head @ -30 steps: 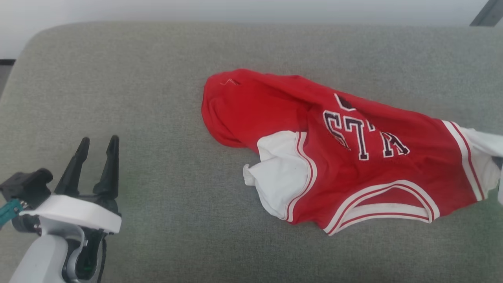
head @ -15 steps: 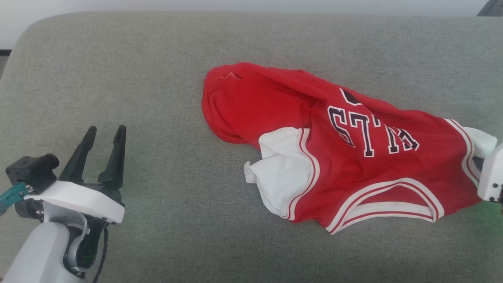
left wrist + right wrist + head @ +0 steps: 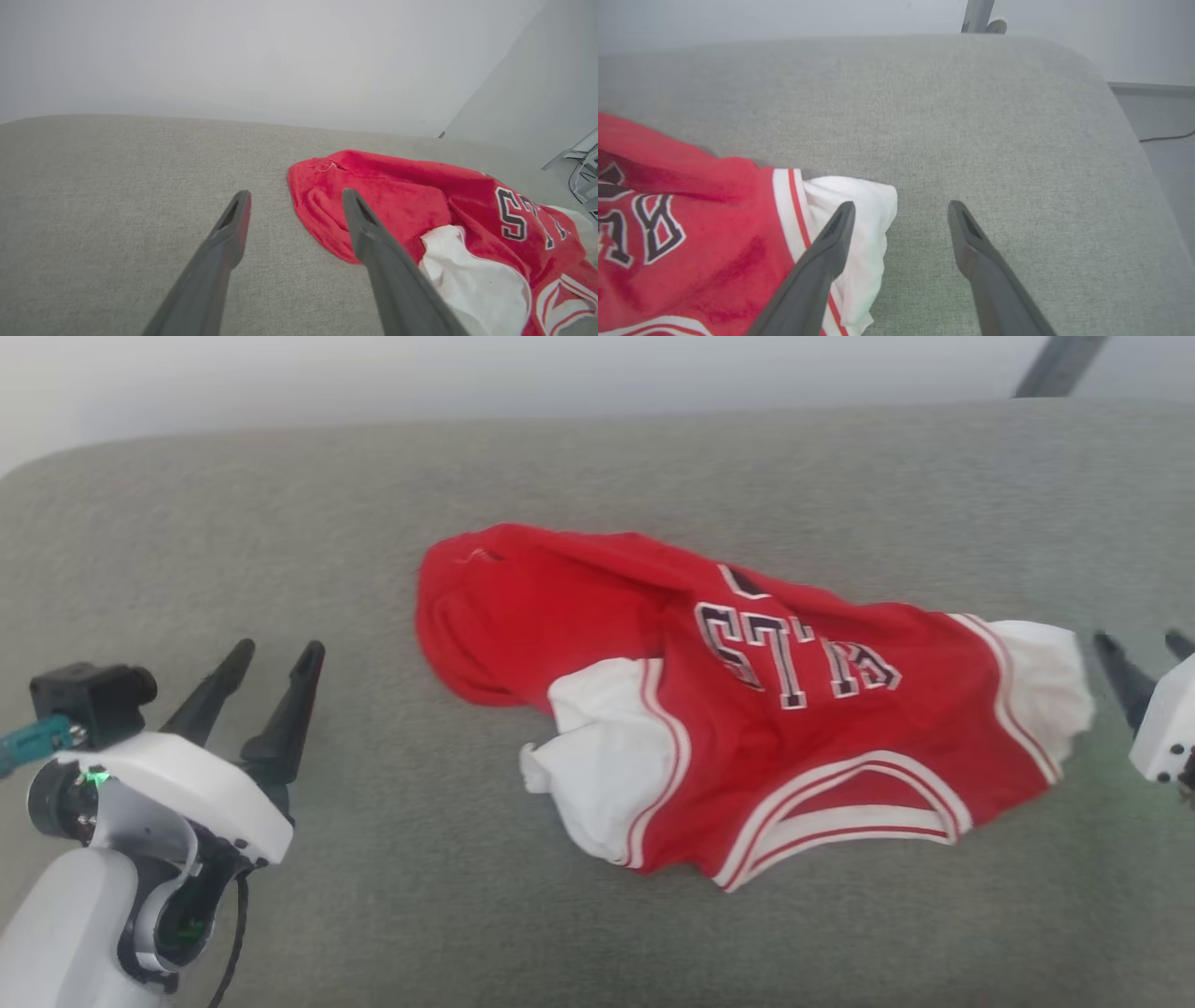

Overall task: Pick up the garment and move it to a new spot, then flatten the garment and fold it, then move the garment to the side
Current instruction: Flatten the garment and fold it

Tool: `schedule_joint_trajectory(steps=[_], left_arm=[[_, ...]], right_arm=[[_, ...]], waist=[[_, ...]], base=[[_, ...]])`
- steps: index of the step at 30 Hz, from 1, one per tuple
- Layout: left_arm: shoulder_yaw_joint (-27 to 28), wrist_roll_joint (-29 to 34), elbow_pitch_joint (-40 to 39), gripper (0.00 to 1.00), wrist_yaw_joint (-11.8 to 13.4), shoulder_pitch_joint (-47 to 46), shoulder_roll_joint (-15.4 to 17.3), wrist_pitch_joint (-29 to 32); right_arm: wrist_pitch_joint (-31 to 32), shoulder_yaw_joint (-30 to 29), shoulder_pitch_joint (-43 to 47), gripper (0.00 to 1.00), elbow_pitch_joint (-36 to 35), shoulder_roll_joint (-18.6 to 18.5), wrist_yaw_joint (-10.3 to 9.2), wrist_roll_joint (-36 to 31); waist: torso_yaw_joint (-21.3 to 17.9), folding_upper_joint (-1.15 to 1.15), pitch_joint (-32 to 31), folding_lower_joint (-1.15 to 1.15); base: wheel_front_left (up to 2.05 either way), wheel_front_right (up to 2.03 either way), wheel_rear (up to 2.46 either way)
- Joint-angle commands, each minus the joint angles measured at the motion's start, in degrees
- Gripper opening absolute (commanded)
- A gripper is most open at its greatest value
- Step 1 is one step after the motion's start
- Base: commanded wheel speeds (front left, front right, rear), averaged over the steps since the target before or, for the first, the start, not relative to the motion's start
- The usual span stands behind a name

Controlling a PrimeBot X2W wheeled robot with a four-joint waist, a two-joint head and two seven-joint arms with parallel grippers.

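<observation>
Head view: the jersey lies bunched mid-cushion, with the left gripper at 8 o'clock and the right gripper at 3, both spread wide and empty. Left wrist: jersey at 4 o'clock. Right wrist: its white panel at 8. Flattening wants opposite edges pinched and drawn apart, I'd say.

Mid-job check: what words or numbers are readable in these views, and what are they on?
"LLS": black white-outlined lettering on the red white-sleeved jersey, upside down in the head view; the letters before these are creased and unreadable.
Black fragment above the lettering: tucked in a fold, unreadable.
Nothing else legible.
</observation>
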Motion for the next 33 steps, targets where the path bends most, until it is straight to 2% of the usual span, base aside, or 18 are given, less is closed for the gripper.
schedule_joint_trajectory(steps=[1,6,7,13,17,25,33], left_arm=[[-0.2,-0.4,-0.8,1.00,0.5,0.2,0.1,1.0],[-1.6,-1.2,-5.9,1.00,2.7,0.6,2.3,8.6],[-2.3,-1.6,-7.9,1.00,3.8,0.8,3.1,11.8],[-5.7,-1.3,-13.9,1.00,7.8,0.7,5.2,22.3],[-8.2,-0.8,-16.6,1.00,10.4,0.2,5.5,28.2],[-12.1,-0.4,-14.7,1.00,13.7,-1.3,4.8,35.8],[-14.7,0.6,-6.1,1.00,13.9,-4.1,4.2,39.6]], right_arm=[[-1.2,-0.1,0.4,1.00,-0.6,0.5,-0.02,-0.4],[-8.0,-2.1,2.2,1.00,-4.7,3.3,-0.02,-2.2],[-10.0,-3.2,3.1,1.00,-6.7,4.7,-0.02,-3.5],[-15.5,-7.3,6.1,1.00,-13.7,9.1,-0.02,-8.5],[-18.6,-8.7,8.0,1.00,-17.8,12.4,-0.02,-10.5],[-21.5,-9.0,11.2,1.00,-21.0,18.5,-0.02,-12.8],[-21.5,-7.9,10.7,1.00,-20.2,20.3,-0.02,-12.5]], waist=[[-1.5,0.00,-0.9,0.00],[-5.0,0.00,-1.8,0.00],[-6.4,0.00,-1.9,0.00],[-10.1,0.00,-1.1,0.00],[-12.3,0.00,0.1,0.00],[-15.4,0.00,2.5,0.00],[-16.6,0.00,4.3,0.00]], base=[[0.00,0.00,0.00],[0.00,0.00,0.00],[0.00,0.00,0.00],[0.00,0.00,0.00],[0.00,0.00,0.00],[0.00,0.00,0.00],[0.00,0.00,0.00]])
